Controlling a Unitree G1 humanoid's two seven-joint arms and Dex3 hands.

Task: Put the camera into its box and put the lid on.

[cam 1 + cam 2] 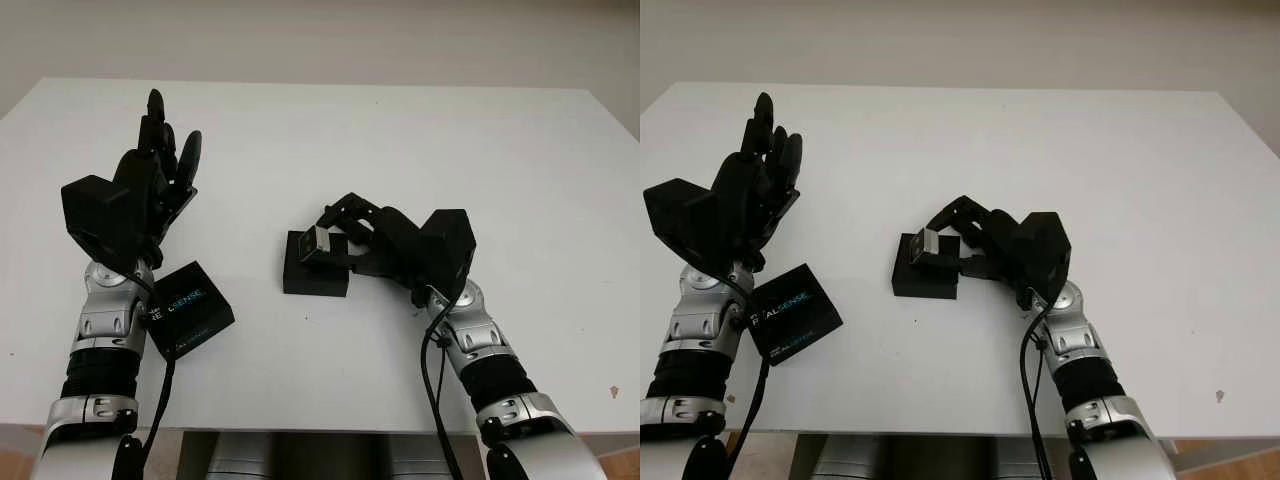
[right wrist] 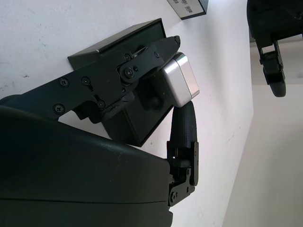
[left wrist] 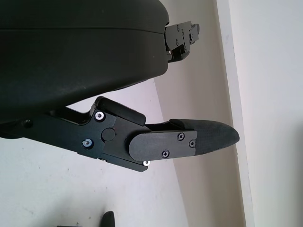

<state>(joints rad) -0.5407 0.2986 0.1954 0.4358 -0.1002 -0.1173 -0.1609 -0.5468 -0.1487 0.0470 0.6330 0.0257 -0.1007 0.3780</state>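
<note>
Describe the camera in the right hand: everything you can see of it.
The camera is a small, rounded-edge block with a silver, metal-looking casing and a dark face. The right hand grips it between its fingers, holding it tilted just above the open black box near the table's middle. It is not yet seated in the box. Its lenses and ports cannot be made out.
</note>
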